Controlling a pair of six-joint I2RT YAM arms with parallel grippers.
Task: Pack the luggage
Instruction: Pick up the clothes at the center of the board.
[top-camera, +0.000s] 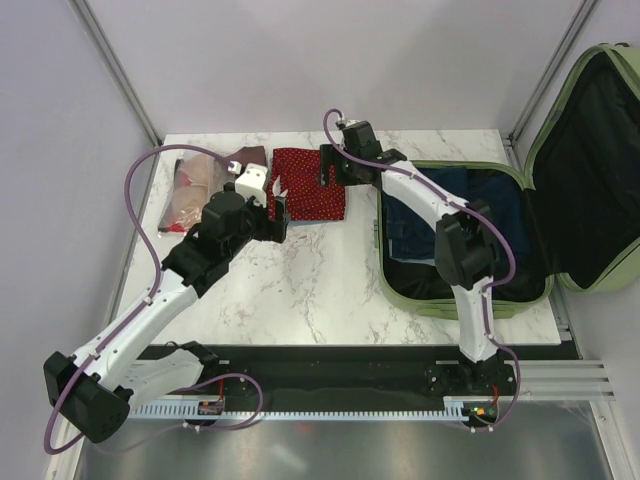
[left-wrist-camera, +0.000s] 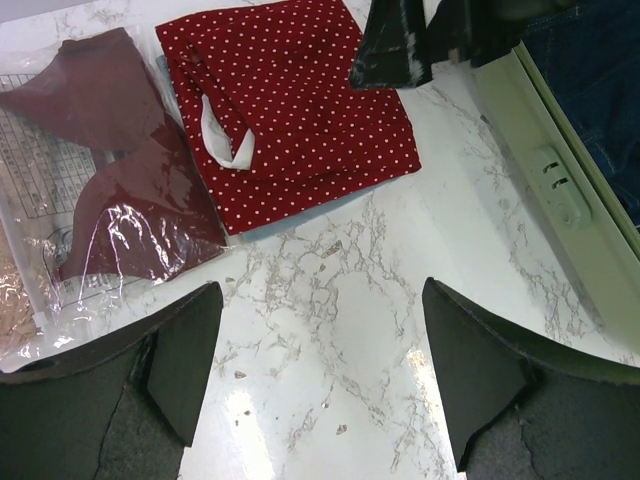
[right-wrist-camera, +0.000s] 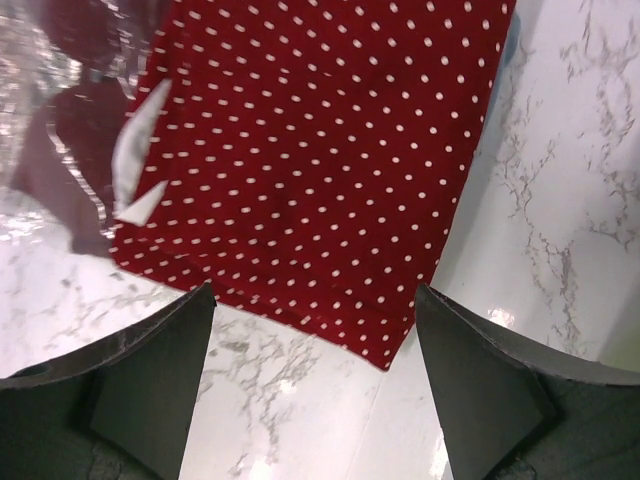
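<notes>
Your luggage (top-camera: 595, 170) lies open at the right end of the table (top-camera: 300, 280), with its lid leaning back to the right. The dark blue fabric (top-camera: 415, 225) in its base is probably denim. Your right gripper (right-wrist-camera: 312, 295) hangs over the right part of the red dotted cloth (top-camera: 308, 182), jaws spread wide, nothing between them. Your left gripper (left-wrist-camera: 320, 300) is likewise spread and empty, over bare marble just beside the cloth. A bagged maroon garment (top-camera: 205, 180) lies right against the cloth's left side.

Robot lab cell: plain walls (top-camera: 300, 60), aluminium rail (top-camera: 575, 374) (marble-look tabletop (top-camera: 320, 285))
</notes>
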